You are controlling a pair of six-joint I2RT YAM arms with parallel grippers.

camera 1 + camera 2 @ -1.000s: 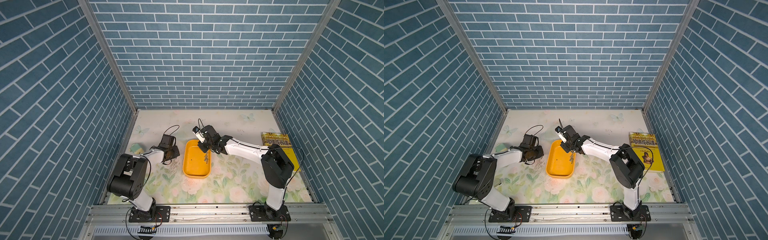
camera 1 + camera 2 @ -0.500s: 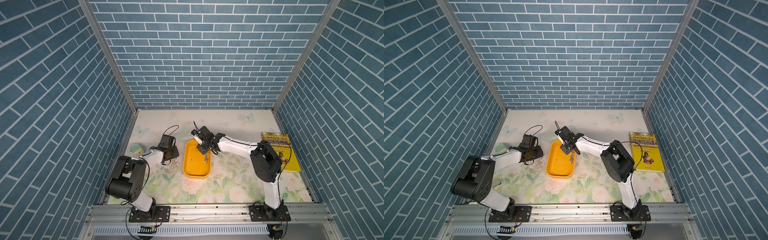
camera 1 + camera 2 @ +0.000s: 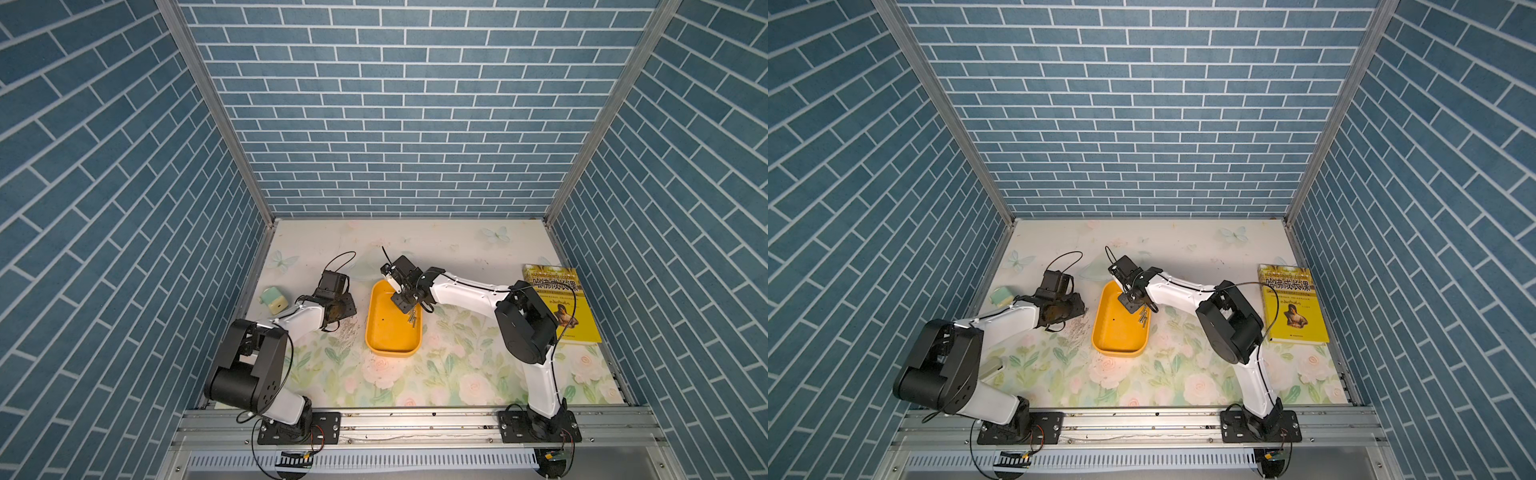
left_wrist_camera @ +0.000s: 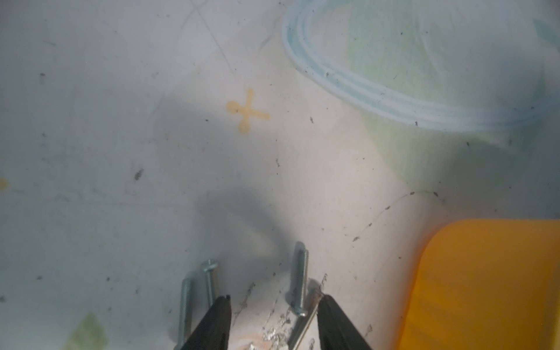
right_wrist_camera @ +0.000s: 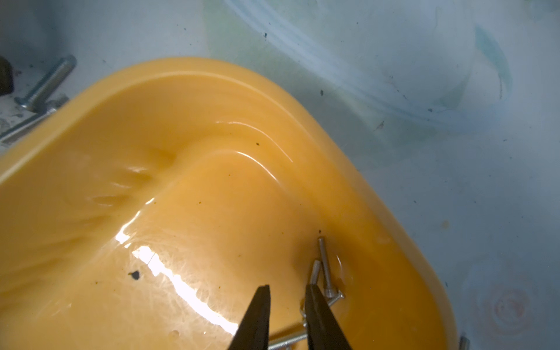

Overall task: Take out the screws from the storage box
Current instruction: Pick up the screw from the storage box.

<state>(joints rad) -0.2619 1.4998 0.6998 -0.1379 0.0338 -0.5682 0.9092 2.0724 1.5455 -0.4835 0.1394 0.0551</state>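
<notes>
Right wrist: screws (image 5: 324,266) lie mostly along storage box (image 5: 212,197) length; right gripper (image 5: 288,288) narrowly parted, left gripper (image 4: 275,298) wide.

In both top views the light is bright and even from overhead. Shadows on the mat (image 3: 457,374) are faint and soft and the picture is sharp, though the wide lens splays the brick walls (image 3: 104,166) outward toward 9 and 3 o'clock. Both wrist views are dimmer, hazy and soft-focused: a broad grey shadow smears across the mat, and white glare streaks the glossy floor of the storage box (image 5: 272,181).
</notes>
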